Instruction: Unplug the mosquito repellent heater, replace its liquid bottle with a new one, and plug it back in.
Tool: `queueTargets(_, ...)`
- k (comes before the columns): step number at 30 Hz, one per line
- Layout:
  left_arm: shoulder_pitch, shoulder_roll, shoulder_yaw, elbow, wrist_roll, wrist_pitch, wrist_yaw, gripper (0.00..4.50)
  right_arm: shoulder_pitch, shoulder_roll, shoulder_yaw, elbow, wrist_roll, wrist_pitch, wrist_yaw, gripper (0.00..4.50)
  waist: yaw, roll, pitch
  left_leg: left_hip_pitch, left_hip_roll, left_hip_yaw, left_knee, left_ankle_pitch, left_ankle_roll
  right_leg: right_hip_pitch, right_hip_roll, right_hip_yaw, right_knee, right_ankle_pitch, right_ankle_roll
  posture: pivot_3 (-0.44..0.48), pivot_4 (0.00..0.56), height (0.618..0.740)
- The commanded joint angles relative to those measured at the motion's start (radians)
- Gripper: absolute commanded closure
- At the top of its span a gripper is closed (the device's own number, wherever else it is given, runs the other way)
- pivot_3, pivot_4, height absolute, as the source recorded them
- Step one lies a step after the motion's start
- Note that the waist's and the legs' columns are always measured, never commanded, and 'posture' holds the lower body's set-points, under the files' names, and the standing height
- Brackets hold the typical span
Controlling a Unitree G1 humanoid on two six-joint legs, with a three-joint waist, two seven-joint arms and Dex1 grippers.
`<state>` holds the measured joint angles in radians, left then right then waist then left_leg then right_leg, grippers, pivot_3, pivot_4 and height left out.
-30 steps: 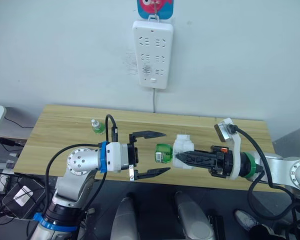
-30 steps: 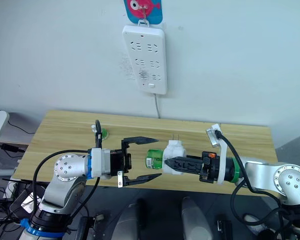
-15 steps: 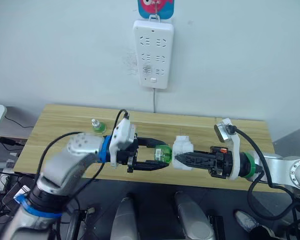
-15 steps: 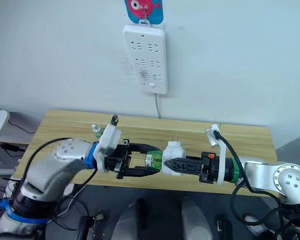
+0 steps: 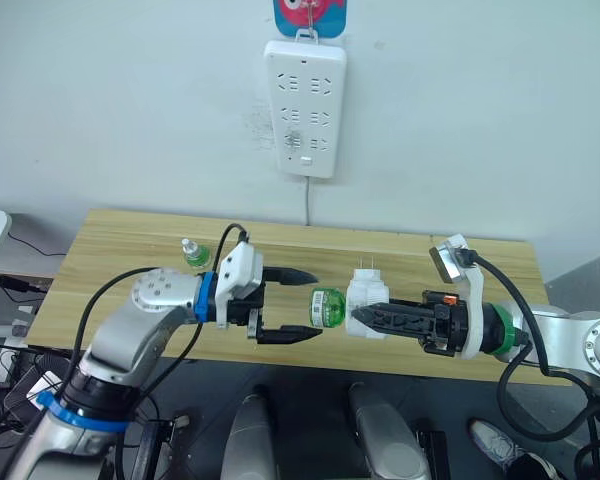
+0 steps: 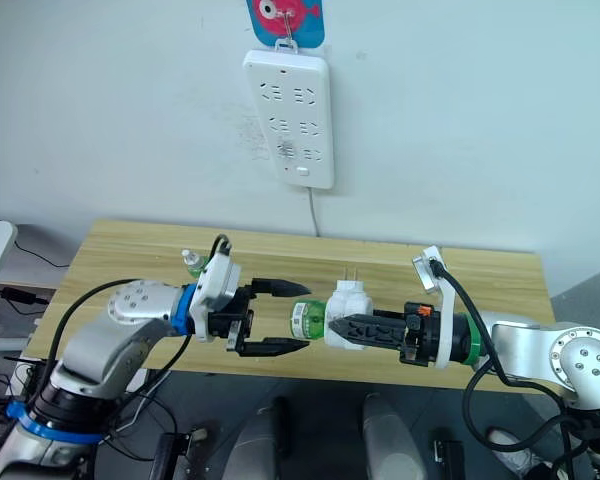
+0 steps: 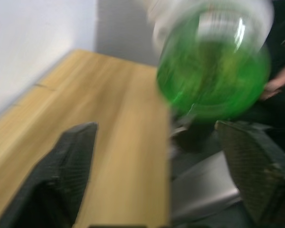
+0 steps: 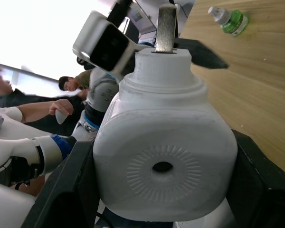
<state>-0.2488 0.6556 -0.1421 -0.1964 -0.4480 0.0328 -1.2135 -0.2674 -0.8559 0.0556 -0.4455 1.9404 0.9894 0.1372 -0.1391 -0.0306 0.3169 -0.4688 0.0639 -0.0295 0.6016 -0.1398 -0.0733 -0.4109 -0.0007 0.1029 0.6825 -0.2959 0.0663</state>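
Even, bright indoor light covers the pale wall and the bench [image 5: 120, 250], with only soft shadows under the arms. Both head views are sharp. The left wrist view is heavily blurred: the green liquid bottle [image 7: 213, 71] smears close to the lens. In the right wrist view the background glares white behind the sharp white heater [image 8: 164, 161].

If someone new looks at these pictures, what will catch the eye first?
Likely the mosquito repellent heater clamped in the right gripper above the table's near edge, a green liquid bottle sticking out of it sideways. The open left gripper faces that bottle. Then the white power strip on the wall, and the other bottle standing on the table.
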Motion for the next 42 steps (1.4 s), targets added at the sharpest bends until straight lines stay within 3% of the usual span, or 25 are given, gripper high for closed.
queueTargets(1, 0.058, -0.060, 0.049, -0.016, 0.058, -0.276, 0.003, 0.00, -0.002, -0.007, -0.025, -0.028, 0.030, -0.005, 0.016, 1.49, 0.000, 0.000, 0.000, 0.000, 0.000, 0.000, 0.000, 0.000, 0.000, 0.000, 0.000, 0.000, -0.001, 0.000, 0.000, -0.268, 0.320, 0.724)
queueTargets(10, 0.071, -0.112, 0.043, -0.060, 0.058, -0.365, 0.052, 0.00, -0.003, -0.002, -0.020, -0.032, 0.025, -0.007, 0.015, 1.49, 0.000, 0.000, 0.000, 0.000, 0.000, 0.002, 0.004, 0.000, 0.000, 0.001, 0.000, 0.002, 0.000, 0.000, 0.004, -0.268, 0.319, 0.724)
queueTargets(13, 0.060, -0.107, 0.029, -0.063, 0.045, -0.343, 0.045, 0.62, -0.003, -0.002, -0.020, -0.033, 0.024, -0.007, 0.015, 1.49, -0.001, 0.000, 0.000, 0.000, 0.000, 0.002, 0.004, 0.000, 0.000, 0.001, 0.000, 0.002, 0.000, 0.000, 0.004, -0.269, 0.316, 0.724)
queueTargets(18, 0.038, -0.101, 0.012, -0.075, 0.033, -0.299, 0.041, 2.12, -0.003, -0.005, -0.022, -0.035, 0.025, -0.005, 0.017, 1.49, -0.001, 0.000, 0.000, 0.000, 0.000, 0.002, 0.004, 0.000, 0.000, 0.001, 0.000, 0.002, 0.000, 0.000, 0.004, -0.270, 0.311, 0.724)
queueTargets(20, 0.023, -0.100, 0.009, -0.094, 0.018, -0.267, 0.045, 2.29, -0.002, -0.007, -0.022, -0.037, 0.024, -0.004, 0.018, 1.49, -0.001, 0.000, 0.000, 0.000, 0.000, 0.001, 0.004, 0.000, 0.000, 0.001, 0.000, 0.002, 0.000, 0.000, 0.004, -0.269, 0.310, 0.724)
queueTargets(22, 0.007, -0.069, 0.012, -0.134, -0.029, -0.157, 0.044, 2.29, -0.001, -0.009, -0.023, -0.039, 0.023, -0.002, 0.019, 1.49, -0.001, 0.000, 0.000, 0.000, 0.000, 0.002, 0.004, 0.000, 0.000, 0.001, 0.000, 0.002, 0.000, 0.000, 0.004, -0.268, 0.308, 0.724)
queueTargets(24, -0.018, 0.027, 0.007, -0.203, -0.149, 0.153, 0.071, 2.29, 0.005, -0.017, -0.027, -0.042, 0.021, 0.005, 0.027, 1.49, -0.002, 0.000, 0.000, 0.000, 0.000, 0.001, 0.004, 0.000, 0.000, 0.001, 0.001, 0.002, 0.000, 0.000, 0.004, -0.259, 0.307, 0.724)
queueTargets(26, -0.093, 0.137, 0.024, -0.216, -0.416, 0.553, 0.129, 2.29, 0.008, -0.023, -0.029, -0.045, 0.019, 0.013, 0.036, 1.49, -0.002, 0.000, 0.000, 0.000, 0.001, 0.000, 0.004, 0.000, 0.000, 0.001, 0.001, 0.001, 0.001, 0.000, 0.004, -0.257, 0.305, 0.724)
queueTargets(28, -0.165, 0.207, 0.042, -0.186, -0.599, 0.790, 0.122, 2.29, 0.008, -0.027, -0.027, -0.046, 0.018, 0.017, 0.042, 1.49, -0.002, 0.000, 0.000, 0.000, 0.001, -0.001, 0.005, 0.000, 0.000, 0.001, 0.001, 0.000, 0.003, -0.001, 0.005, -0.256, 0.305, 0.724)
queueTargets(31, -0.226, 0.221, 0.053, -0.133, -0.640, 0.889, 0.114, 2.29, 0.009, -0.035, -0.025, -0.046, 0.017, 0.021, 0.053, 1.49, -0.003, 0.000, 0.000, 0.000, 0.000, -0.001, 0.005, 0.000, 0.000, 0.001, 0.001, 0.000, 0.003, -0.001, 0.005, -0.257, 0.307, 0.724)
queueTargets(36, -0.219, 0.176, 0.045, -0.125, -0.495, 0.772, 0.117, 2.29, 0.005, -0.049, -0.030, -0.041, 0.021, 0.024, 0.064, 1.49, -0.002, 0.000, 0.000, 0.000, 0.000, -0.001, 0.005, 0.000, 0.000, 0.000, 0.001, 0.000, 0.004, -0.001, 0.005, -0.257, 0.302, 0.724)
queueTargets(39, -0.130, 0.147, 0.021, -0.135, -0.265, 0.471, 0.061, 1.29, 0.001, -0.049, -0.028, -0.036, 0.025, 0.014, 0.060, 1.49, -0.003, 0.000, 0.000, 0.000, 0.000, 0.000, 0.005, 0.000, 0.000, 0.000, 0.001, 0.000, 0.003, -0.001, 0.004, -0.254, 0.301, 0.724)
queueTargets(42, -0.011, 0.082, 0.056, -0.126, -0.136, 0.178, 0.022, 0.33, 0.002, -0.046, -0.026, -0.035, 0.027, 0.007, 0.054, 1.49, -0.002, 0.000, 0.000, 0.000, 0.000, 0.000, 0.004, 0.000, 0.000, 0.000, 0.001, 0.000, 0.004, 0.000, 0.003, -0.254, 0.301, 0.724)
